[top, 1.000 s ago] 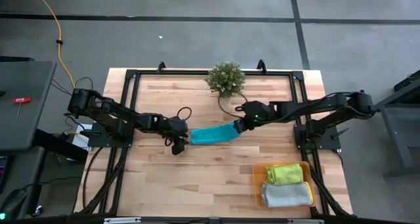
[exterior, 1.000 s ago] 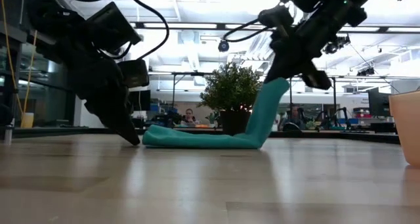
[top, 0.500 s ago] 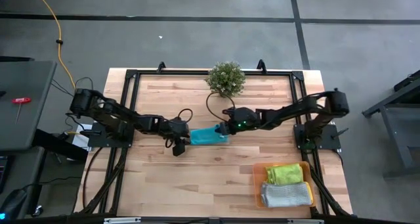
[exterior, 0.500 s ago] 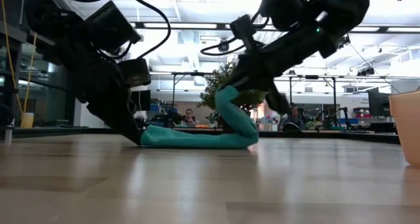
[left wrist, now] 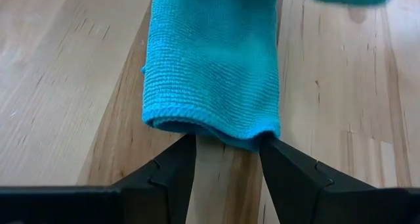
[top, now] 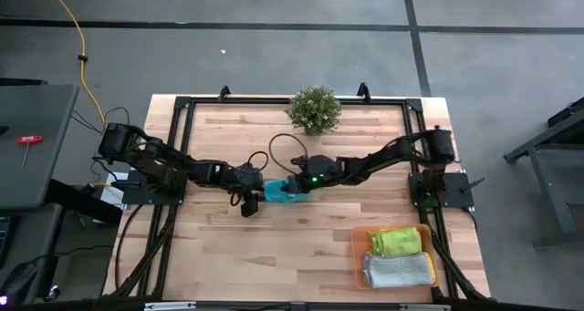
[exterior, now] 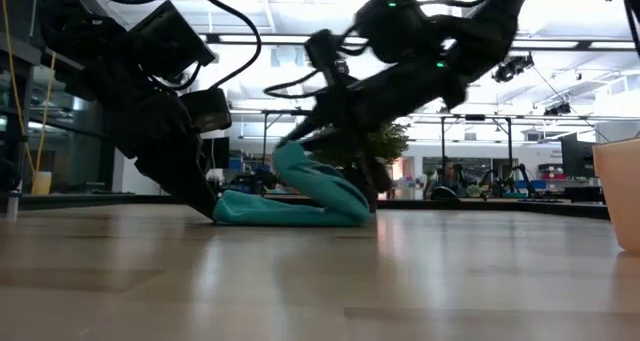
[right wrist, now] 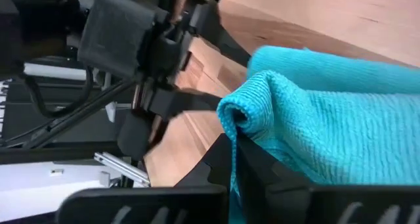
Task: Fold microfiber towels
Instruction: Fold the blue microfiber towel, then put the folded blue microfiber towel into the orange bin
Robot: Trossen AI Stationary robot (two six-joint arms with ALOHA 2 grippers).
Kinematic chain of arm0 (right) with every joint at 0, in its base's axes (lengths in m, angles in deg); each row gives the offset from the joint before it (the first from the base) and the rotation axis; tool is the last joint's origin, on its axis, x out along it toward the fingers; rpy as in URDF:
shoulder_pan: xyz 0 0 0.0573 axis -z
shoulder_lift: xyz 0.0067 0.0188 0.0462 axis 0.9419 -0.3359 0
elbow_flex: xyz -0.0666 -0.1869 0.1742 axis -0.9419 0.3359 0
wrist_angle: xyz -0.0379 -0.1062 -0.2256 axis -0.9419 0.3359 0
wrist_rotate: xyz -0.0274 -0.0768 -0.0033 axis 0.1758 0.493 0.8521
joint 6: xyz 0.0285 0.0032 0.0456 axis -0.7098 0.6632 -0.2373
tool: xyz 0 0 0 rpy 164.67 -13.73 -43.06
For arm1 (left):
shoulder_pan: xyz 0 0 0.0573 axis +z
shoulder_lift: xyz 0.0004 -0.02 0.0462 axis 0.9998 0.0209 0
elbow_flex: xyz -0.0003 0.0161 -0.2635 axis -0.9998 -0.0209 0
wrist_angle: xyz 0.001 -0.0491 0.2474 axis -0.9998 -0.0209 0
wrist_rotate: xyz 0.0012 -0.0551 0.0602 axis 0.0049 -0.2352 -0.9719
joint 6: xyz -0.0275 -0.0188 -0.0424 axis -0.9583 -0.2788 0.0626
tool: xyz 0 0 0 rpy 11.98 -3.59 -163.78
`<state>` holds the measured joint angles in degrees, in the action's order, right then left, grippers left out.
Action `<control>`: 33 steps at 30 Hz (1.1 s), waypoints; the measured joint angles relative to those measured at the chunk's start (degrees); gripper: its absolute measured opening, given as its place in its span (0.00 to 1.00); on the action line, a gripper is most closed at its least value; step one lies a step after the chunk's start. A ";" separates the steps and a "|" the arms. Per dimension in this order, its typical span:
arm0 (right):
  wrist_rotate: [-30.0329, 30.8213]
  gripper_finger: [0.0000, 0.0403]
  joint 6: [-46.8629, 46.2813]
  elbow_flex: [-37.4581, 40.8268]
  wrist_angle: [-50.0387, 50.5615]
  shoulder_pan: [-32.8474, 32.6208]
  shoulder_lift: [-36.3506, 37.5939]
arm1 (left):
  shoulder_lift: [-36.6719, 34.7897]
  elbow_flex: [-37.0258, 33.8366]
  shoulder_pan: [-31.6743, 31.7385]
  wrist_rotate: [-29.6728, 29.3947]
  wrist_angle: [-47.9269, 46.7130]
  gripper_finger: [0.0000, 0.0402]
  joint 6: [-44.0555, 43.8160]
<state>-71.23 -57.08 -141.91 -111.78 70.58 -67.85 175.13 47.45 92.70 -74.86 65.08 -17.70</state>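
A teal microfiber towel [top: 279, 194] lies as a narrow strip at the table's middle, and its right end [exterior: 290, 161] is lifted and bent back over the rest. My right gripper [top: 294, 185] is shut on that raised end. My left gripper [left wrist: 228, 148] stands open at the strip's left end [left wrist: 210, 122], one fingertip at one corner, the other well in from the other corner, slanting down onto the table [top: 274, 247]. My left gripper's fingertips [left wrist: 187, 148] stand at the towel's left end, which lies flat on the table; I cannot tell whether they touch it. My right gripper pinches the towel's right end at a fold [right wrist: 259, 112], several layers thick. It comes from the table's right, slanting down. The held end is clear of the table and arches over the lower part [exterior: 285, 213], which rests on the wood.
An orange tray [top: 357, 256] at the near right holds a lime green towel [top: 398, 241] and a grey towel [top: 398, 271]. A potted plant [top: 315, 108] stands at the far middle. Bare wood lies near and left of the towel.
My right gripper has gone toward the table's left and down, tipping forward, still shut on the towel's right end. That end has been carried back over the strip, so the towel is now doubled over. Its left end has stayed by my left gripper.
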 joint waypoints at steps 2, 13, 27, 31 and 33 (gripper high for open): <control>-0.02 0.00 0.11 -3.21 0.26 0.00 -2.32 | 0.00 0.00 0.00 -0.02 0.00 0.40 0.00; 1.15 0.00 0.14 -12.37 8.45 0.09 -8.01 | 0.00 0.00 0.00 -0.22 -0.04 0.40 -0.68; 1.18 0.35 -1.08 -12.19 5.00 0.24 -8.00 | -1.36 -0.05 0.56 1.25 -1.81 0.40 -0.48; -2.27 0.52 4.22 -12.17 3.56 1.49 -7.53 | -4.42 -0.07 1.85 4.34 -7.33 0.40 -0.48; -4.09 0.57 6.95 -12.15 5.34 2.49 -6.68 | -6.48 -0.04 2.57 5.44 -11.82 0.40 -0.46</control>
<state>-75.32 -50.14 -154.06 -106.44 73.07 -74.53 168.65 47.41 95.27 -69.42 53.26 -18.16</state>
